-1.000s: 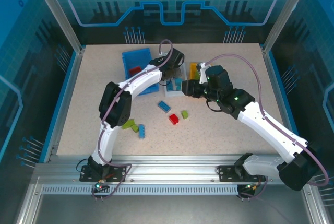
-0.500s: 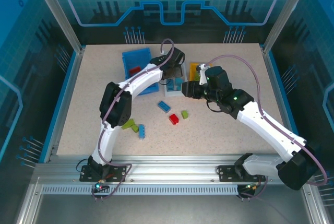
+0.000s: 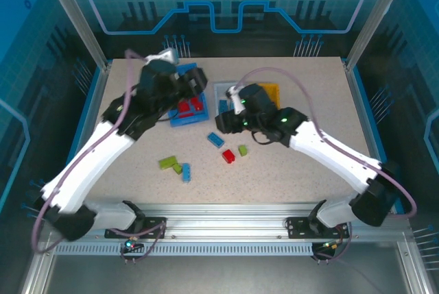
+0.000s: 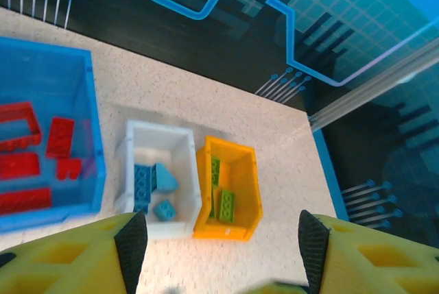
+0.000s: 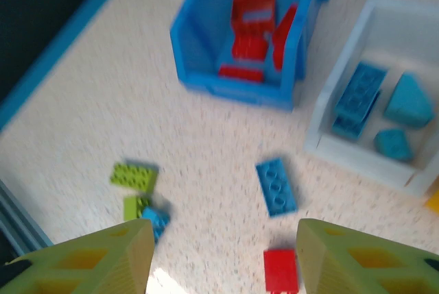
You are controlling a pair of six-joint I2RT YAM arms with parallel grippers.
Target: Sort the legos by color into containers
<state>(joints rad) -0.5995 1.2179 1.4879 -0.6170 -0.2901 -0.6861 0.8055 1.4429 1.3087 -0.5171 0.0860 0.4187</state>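
Three containers stand at the back: a blue bin (image 3: pixel 186 122) (image 4: pixel 96 150) (image 5: pixel 233 86) with red legos (image 4: pixel 60 136), a white bin (image 4: pixel 159 130) (image 5: pixel 357 160) with blue legos (image 4: pixel 142 182), and an orange-yellow bin (image 3: pixel 271 90) (image 4: pixel 250 191) with green legos (image 4: pixel 226 205). Loose legos lie on the table: blue (image 3: pixel 216 140) (image 5: pixel 276 186), red (image 3: pixel 228 156) (image 5: pixel 281 270), green (image 3: pixel 243 150), lime (image 3: pixel 167 162) (image 5: pixel 134 175), green (image 3: pixel 178 168) and blue (image 3: pixel 186 171). My left gripper (image 3: pixel 197 83) (image 4: pixel 221 253) is open and empty, high above the bins. My right gripper (image 3: pixel 223 116) (image 5: pixel 223 266) is open and empty above the loose blue and red legos.
The right arm (image 3: pixel 302 136) crosses over the white bin in the top view. Blue side rails (image 3: pixel 86 123) and a metal frame bound the speckled table (image 3: pixel 288 177).
The left gripper opened, left the white bin, rose and swung back left. The right gripper moved left, toward the loose legos in front of the bins.
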